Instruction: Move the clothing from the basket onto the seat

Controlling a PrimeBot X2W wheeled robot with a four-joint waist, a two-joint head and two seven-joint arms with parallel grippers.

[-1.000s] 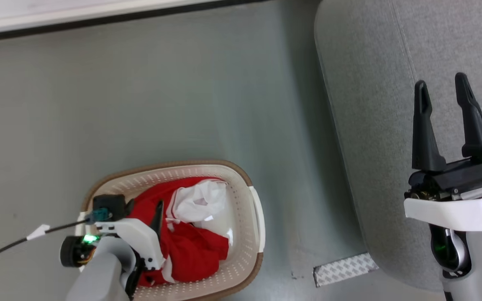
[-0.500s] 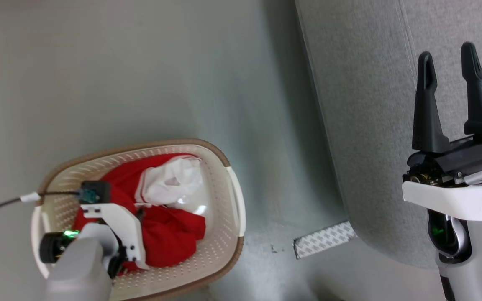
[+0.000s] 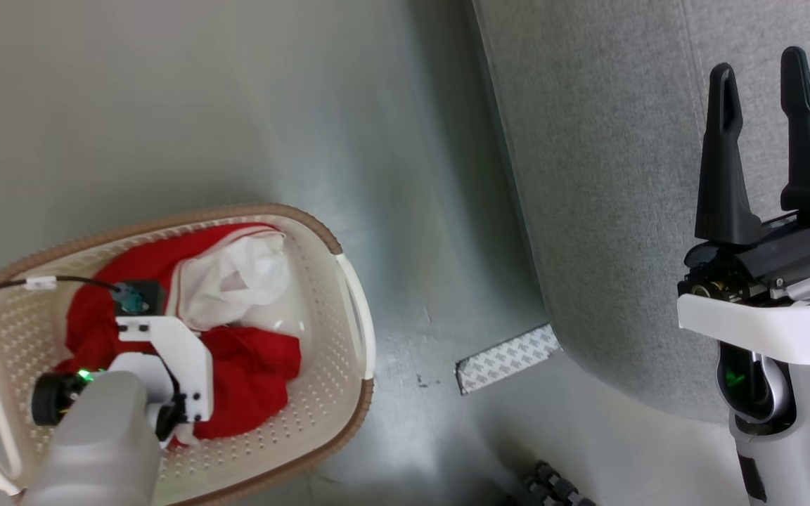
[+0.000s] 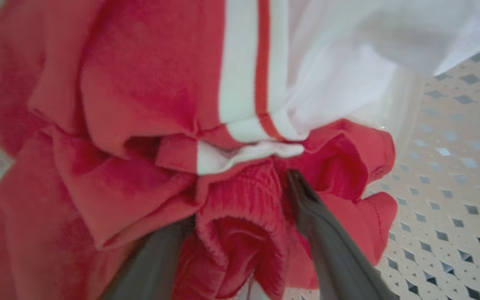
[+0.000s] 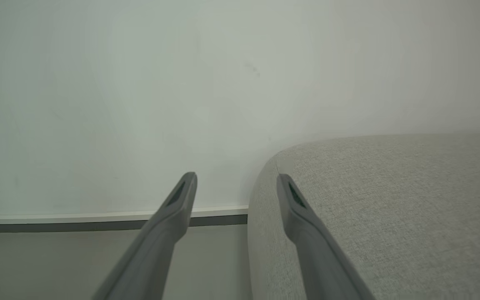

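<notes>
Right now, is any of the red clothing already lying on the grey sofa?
No, the clothing lies inside the basket, which stands apart from the sofa.

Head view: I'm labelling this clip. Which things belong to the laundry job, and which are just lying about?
Job: bright red soft fabric clothing with white trim; cream-white perforated plastic basket; light grey upholstered sofa seat; open left claw in the clothing.
Lying about: white patterned strip by the seat's corner; dark ribbed object at the bottom edge.
</notes>
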